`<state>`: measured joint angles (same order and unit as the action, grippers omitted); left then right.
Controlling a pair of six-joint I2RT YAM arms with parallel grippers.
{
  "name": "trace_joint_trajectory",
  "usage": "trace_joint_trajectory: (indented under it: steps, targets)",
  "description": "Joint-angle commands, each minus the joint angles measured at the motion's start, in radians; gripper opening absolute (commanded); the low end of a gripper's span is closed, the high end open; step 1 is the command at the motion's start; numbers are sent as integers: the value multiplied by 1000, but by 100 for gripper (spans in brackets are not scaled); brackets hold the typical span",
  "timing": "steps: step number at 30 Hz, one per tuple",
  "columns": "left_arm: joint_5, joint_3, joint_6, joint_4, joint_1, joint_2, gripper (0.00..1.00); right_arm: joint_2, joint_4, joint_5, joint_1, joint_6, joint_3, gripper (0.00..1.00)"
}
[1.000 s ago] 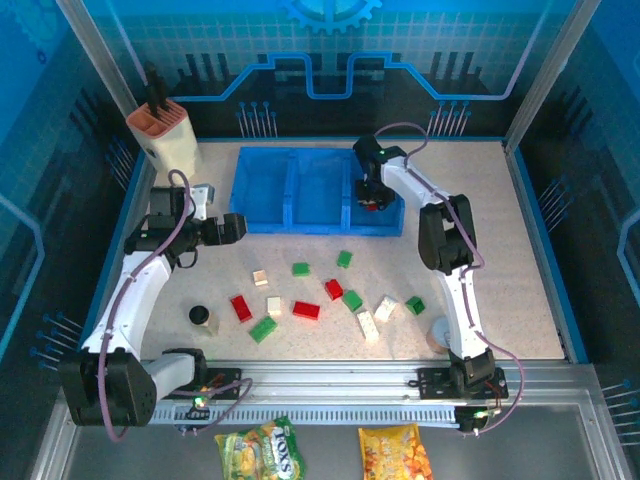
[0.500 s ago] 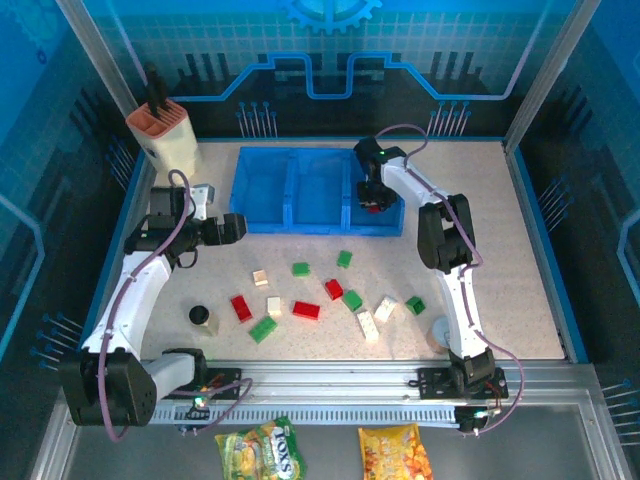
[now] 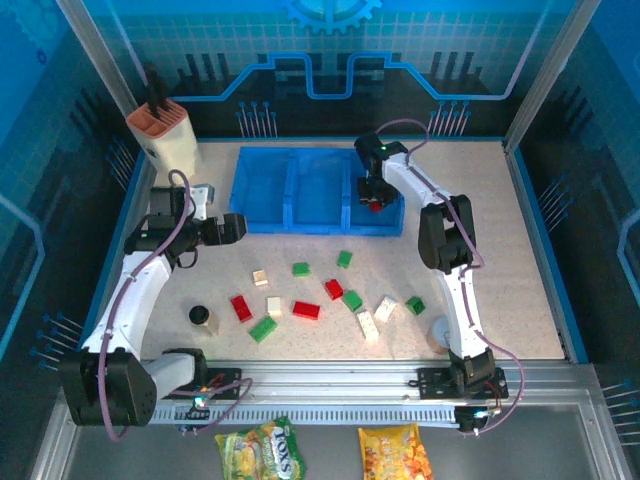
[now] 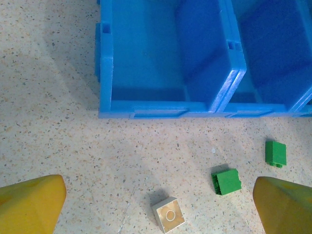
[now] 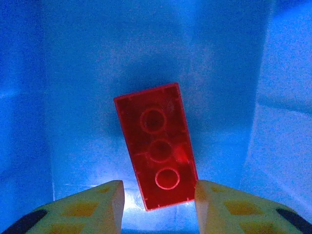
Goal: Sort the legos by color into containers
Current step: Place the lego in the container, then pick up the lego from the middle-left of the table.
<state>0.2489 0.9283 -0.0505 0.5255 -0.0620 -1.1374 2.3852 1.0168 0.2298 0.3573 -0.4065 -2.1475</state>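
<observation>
My right gripper [image 3: 373, 196] reaches down into the right compartment of the blue tray [image 3: 290, 226]. In the right wrist view a red brick [image 5: 156, 146] lies underside up on the compartment floor between the fingers [image 5: 105, 200]. The right finger touches its corner and a gap shows on the left, so the gripper [image 5: 158, 196] is open. My left gripper [image 4: 158, 197] hangs wide open over the table in front of the left compartment [image 4: 146, 108], above a cream brick [image 4: 168, 215] and two green bricks [image 4: 226, 181]. Several red [image 3: 306, 310], green [image 3: 263, 328] and cream [image 3: 368, 326] bricks lie loose on the table.
An orange-and-cream knife block [image 3: 165, 135] stands at the back left. A small dark-capped bottle [image 3: 200, 318] sits near the left arm and a grey cup [image 3: 438, 332] by the right arm's lower link. Two snack bags [image 3: 260, 450] lie beyond the front rail.
The right gripper has shifted very slightly inside the right compartment. The left arm and the loose bricks have not moved.
</observation>
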Motion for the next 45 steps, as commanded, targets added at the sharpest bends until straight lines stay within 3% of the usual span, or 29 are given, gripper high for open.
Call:
trace_joint_trajectory:
  steps: [1,7,10,16,24,32,45]
  targets:
    - [1,-2,-5,12,-9,13,99,-92,49,17,2,11,-25,44]
    - [-63,16,-22,32,-9,-13,99,-179,48,16,18,12,43,44]
    - [-41,23,-44,35,-9,-29,99,-244,34,9,26,8,110,44]
    - [-39,73,-144,102,6,-106,90,-401,-25,-14,46,-6,302,44]
    - [-186,130,-243,256,136,-174,86,-577,-78,-38,80,-25,533,44]
    - [-279,120,-410,311,277,-231,81,-681,-90,-53,97,-27,660,44]
    - [-287,66,-532,209,387,-397,67,-739,-73,-50,98,-31,722,44]
